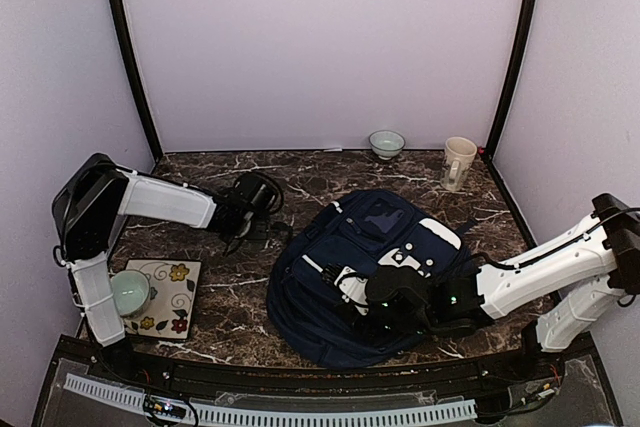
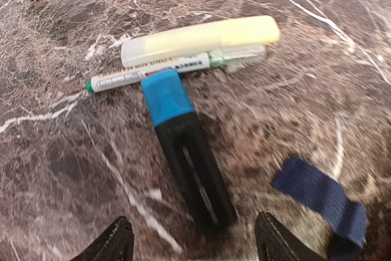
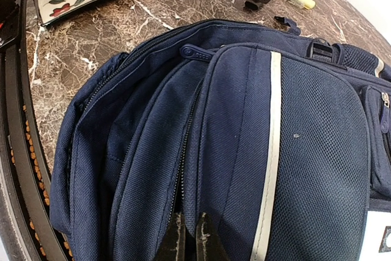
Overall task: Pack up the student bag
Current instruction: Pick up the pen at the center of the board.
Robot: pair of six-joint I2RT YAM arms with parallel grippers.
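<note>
The student bag [image 1: 340, 247], a large navy backpack with white stripes, lies flat at the table's centre right. My right gripper [image 3: 190, 221] is shut on a fold of its fabric beside a front zip, at the bag's near edge [image 1: 385, 297]. To the left of the bag, my left gripper [image 2: 192, 224] hangs open over the table [image 1: 245, 222]. Just ahead of its fingers lies a black marker with a blue cap [image 2: 183, 145]. Beyond that are a white marker with green ends [image 2: 165, 71] and a yellow highlighter [image 2: 201, 38], side by side.
A loose navy strap end [image 2: 324, 197] lies right of the markers. A floral tile [image 1: 170, 292] carrying a pale green cup [image 1: 130, 292] sits at the near left. A small bowl [image 1: 386, 143] and a cream mug [image 1: 458, 163] stand at the back right.
</note>
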